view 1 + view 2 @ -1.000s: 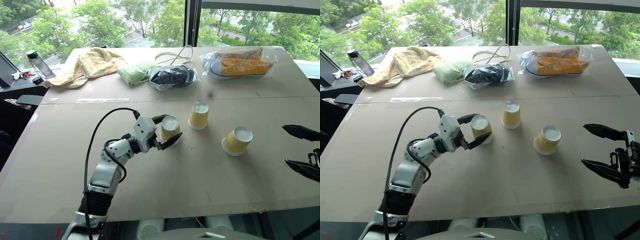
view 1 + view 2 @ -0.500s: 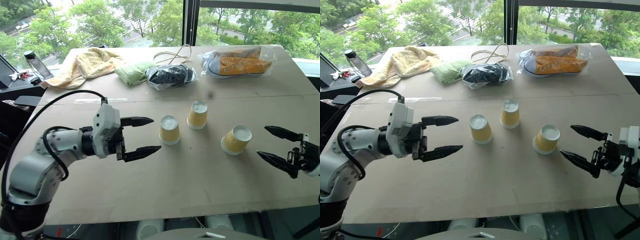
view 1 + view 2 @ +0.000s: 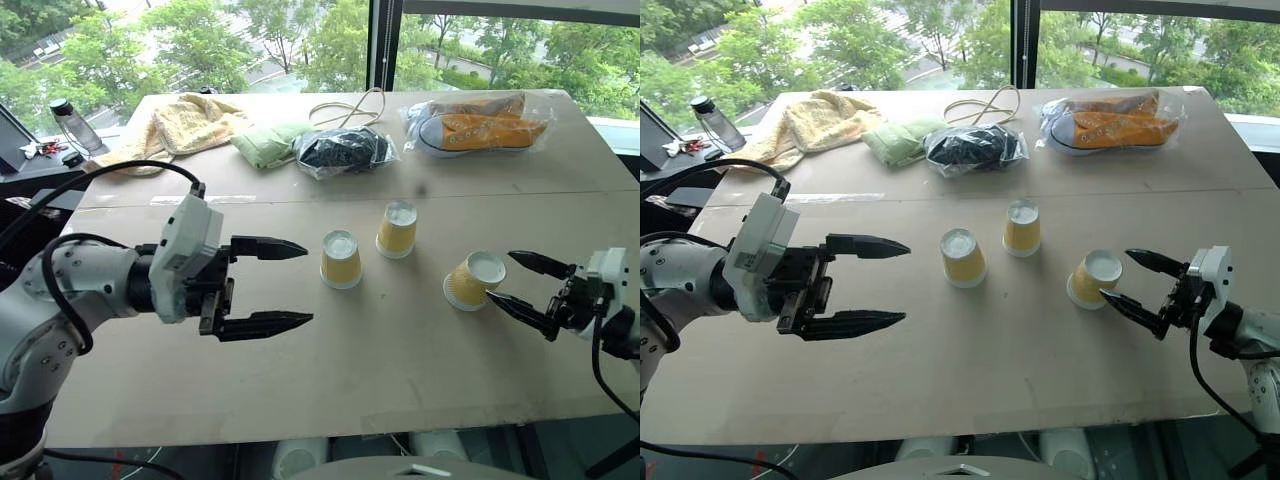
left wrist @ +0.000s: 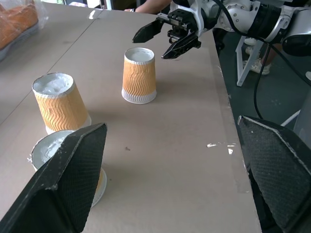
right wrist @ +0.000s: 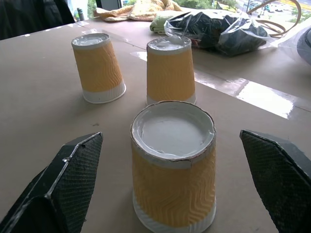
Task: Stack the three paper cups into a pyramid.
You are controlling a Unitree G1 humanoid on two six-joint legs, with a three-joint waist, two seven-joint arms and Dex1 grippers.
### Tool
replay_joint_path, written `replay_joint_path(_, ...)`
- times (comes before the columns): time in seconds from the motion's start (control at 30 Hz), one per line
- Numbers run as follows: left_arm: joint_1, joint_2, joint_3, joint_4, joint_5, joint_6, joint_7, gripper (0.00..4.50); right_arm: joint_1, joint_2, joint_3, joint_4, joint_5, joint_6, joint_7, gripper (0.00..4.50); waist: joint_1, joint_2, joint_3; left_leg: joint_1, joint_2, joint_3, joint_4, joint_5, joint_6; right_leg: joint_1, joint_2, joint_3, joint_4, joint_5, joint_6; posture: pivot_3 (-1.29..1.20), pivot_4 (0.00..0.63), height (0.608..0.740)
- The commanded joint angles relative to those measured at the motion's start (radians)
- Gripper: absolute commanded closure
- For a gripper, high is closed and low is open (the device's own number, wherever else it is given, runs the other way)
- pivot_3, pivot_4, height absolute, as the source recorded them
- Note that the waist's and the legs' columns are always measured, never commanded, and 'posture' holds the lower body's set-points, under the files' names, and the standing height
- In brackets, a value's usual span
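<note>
Three yellow-orange paper cups stand upside down and apart on the brown table (image 3: 400, 380): a left cup (image 3: 341, 260), a middle cup (image 3: 397, 230) a little farther back, and a right cup (image 3: 474, 281). My left gripper (image 3: 307, 283) hangs open above the table, left of the left cup and clear of it. My right gripper (image 3: 500, 277) is open and level, its tips just off the right cup's right side. In the right wrist view that cup (image 5: 174, 165) sits between the fingers (image 5: 58, 194) without touching them. The left wrist view shows all three cups and the right gripper (image 4: 165, 41) beyond them.
Along the table's far side lie a yellow towel (image 3: 185, 128), a green cloth (image 3: 268, 145), a black bundle in plastic (image 3: 345, 152), a looped cord (image 3: 350, 108) and bagged orange shoes (image 3: 480, 125). A bottle (image 3: 78, 125) stands off the far left corner.
My left gripper has drawn back from around the left cup, to the left and upward, jaws wide. My right gripper has moved in toward the right cup. The cups stayed put.
</note>
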Motion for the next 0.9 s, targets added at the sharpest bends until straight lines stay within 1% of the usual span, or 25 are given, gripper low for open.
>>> replay_joint_path(0.03,-0.010,0.011,0.021,-0.024,-0.010,-0.002,0.006,0.06,-0.026,0.004,0.006,0.005,-0.010,-0.026,-0.012,0.00,0.000,0.000,0.000,0.000,0.000,0.000,0.000,0.000,0.000,0.000,0.000,0.000,0.000,0.000,0.000,0.00,0.150,0.740)
replay_joint_path(0.13,-0.003,0.015,0.007,-0.016,0.033,-0.020,-0.003,0.06,-0.049,0.015,0.026,0.014,-0.017,-0.029,-0.020,0.00,-0.001,0.000,0.000,0.000,0.000,0.000,0.000,0.000,0.000,0.000,0.000,0.000,0.000,0.000,0.000,0.00,0.150,0.740)
replay_joint_path(0.27,-0.012,0.002,0.016,-0.014,0.014,-0.012,0.009,0.06,-0.077,0.027,0.041,0.036,-0.028,-0.047,-0.025,0.00,0.000,0.000,0.001,0.000,0.000,0.000,0.000,0.000,0.000,0.000,0.000,0.000,0.000,0.000,0.000,0.00,0.150,0.740)
replay_joint_path(0.4,0.014,0.018,0.035,-0.011,0.041,-0.015,0.004,0.06,-0.094,0.033,0.060,0.052,-0.019,-0.030,-0.011,0.00,0.000,0.000,0.001,0.000,0.000,0.000,0.000,0.000,0.000,0.000,0.000,0.000,0.000,0.000,0.000,0.00,0.150,0.740)
replay_joint_path(0.8,0.058,0.019,0.082,-0.015,0.039,-0.014,0.003,0.06,-0.107,0.031,0.084,0.082,-0.015,-0.008,0.005,0.00,0.000,0.000,0.001,0.000,0.000,0.000,0.000,0.000,0.000,-0.001,0.000,0.000,0.000,0.000,0.000,0.00,0.150,0.740)
replay_joint_path(0.87,0.066,0.019,0.086,-0.013,0.042,-0.017,0.002,0.00,-0.111,0.030,0.089,0.086,-0.016,-0.007,0.009,0.56,0.000,0.000,0.001,0.000,0.000,0.000,0.000,0.000,0.000,-0.001,0.000,0.000,0.000,0.000,0.000,0.00,0.150,0.740)
replay_joint_path(0.9,0.070,0.019,0.088,-0.013,0.045,-0.020,0.001,0.00,-0.114,0.032,0.089,0.088,-0.018,-0.012,0.009,0.74,0.000,0.000,0.001,0.000,0.000,0.000,0.000,0.000,0.000,-0.001,0.000,0.000,0.000,0.000,0.000,0.00,0.150,0.740)
